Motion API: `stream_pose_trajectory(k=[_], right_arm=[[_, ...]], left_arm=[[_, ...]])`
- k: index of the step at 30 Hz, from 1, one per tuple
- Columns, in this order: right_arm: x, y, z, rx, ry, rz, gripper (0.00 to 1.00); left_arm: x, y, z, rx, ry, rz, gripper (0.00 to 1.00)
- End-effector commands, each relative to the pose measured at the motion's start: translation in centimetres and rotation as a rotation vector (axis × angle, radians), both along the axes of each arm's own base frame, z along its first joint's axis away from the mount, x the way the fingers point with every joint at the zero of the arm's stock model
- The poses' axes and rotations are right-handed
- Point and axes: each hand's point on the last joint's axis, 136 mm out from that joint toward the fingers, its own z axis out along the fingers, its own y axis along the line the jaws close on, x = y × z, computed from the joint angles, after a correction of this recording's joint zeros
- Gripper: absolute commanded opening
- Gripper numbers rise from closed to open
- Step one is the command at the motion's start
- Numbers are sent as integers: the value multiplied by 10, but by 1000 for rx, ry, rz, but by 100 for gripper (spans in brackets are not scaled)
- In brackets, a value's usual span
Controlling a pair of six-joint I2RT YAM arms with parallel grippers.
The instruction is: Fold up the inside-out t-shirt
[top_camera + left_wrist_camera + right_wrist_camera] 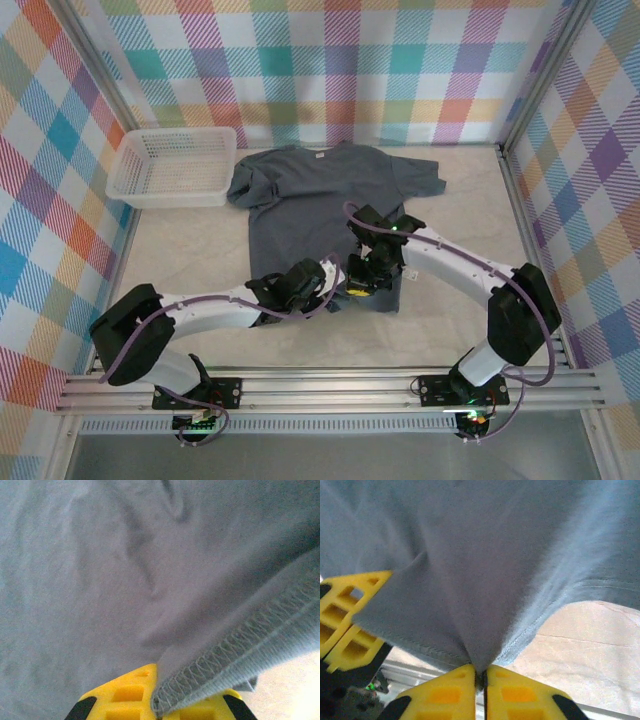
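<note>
The inside-out t-shirt point(310, 200), dark slate grey, lies spread on the table with its collar at the far side and its hem toward me. Both grippers meet at the hem's middle. My left gripper point(319, 285) is shut on the hem; in the left wrist view its yellow fingers point(125, 695) pinch the stitched hem edge point(240, 645). Just right of it, my right gripper point(366, 272) is shut on a lifted fold of the t-shirt point(470, 555), its jaws point(484, 680) pressed together on the cloth. The left gripper's fingers point(350, 625) show close by.
A white mesh basket point(175, 165) stands at the far left, touching the shirt's left sleeve. Bare pale table point(460, 220) lies to the right of the shirt. Metal rails point(330, 385) run along the near edge, and plaid walls close in the other sides.
</note>
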Motion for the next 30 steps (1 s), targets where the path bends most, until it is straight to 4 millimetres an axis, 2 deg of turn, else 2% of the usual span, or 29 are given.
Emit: stream_pose_trajectory(k=[1, 3, 6, 7, 10, 11, 14, 16, 19, 22, 24, 26, 28, 30], right_arm=[[0, -32, 2, -100, -119, 44, 17], [6, -35, 12, -73, -246, 115, 23], [19, -37, 41, -13, -511, 226, 48], [22, -36, 50, 8, -598, 262, 53], [20, -24, 74, 106, -896, 459, 56], [16, -20, 76, 121, -997, 542, 61], [12, -9, 81, 105, -1262, 730, 84], [17, -3, 82, 93, -1340, 765, 90], [32, 8, 76, 62, -1360, 766, 93], [68, 5, 70, -97, -1397, 627, 90], [94, -9, 72, -237, -1396, 489, 77], [110, -30, 65, -410, -1346, 416, 56], [114, -47, 54, -520, -1294, 398, 45], [105, -45, 48, -479, -1275, 442, 29]], left_arm=[[5, -11, 44, -155, 36, 38, 0], [-1, -20, 61, -222, 92, 23, 0], [-4, -28, 81, -285, 147, 32, 0], [-4, -29, 86, -295, 153, 40, 0], [2, -30, 97, -320, 159, 77, 0], [4, -30, 100, -327, 160, 89, 0], [9, -33, 104, -337, 171, 110, 0], [11, -35, 109, -339, 173, 116, 0], [16, -37, 117, -356, 166, 133, 0], [15, -39, 126, -383, 168, 122, 0], [13, -38, 132, -394, 159, 113, 0], [13, -32, 134, -390, 139, 121, 0], [13, -23, 134, -387, 122, 144, 0], [12, -14, 132, -394, 118, 162, 0]])
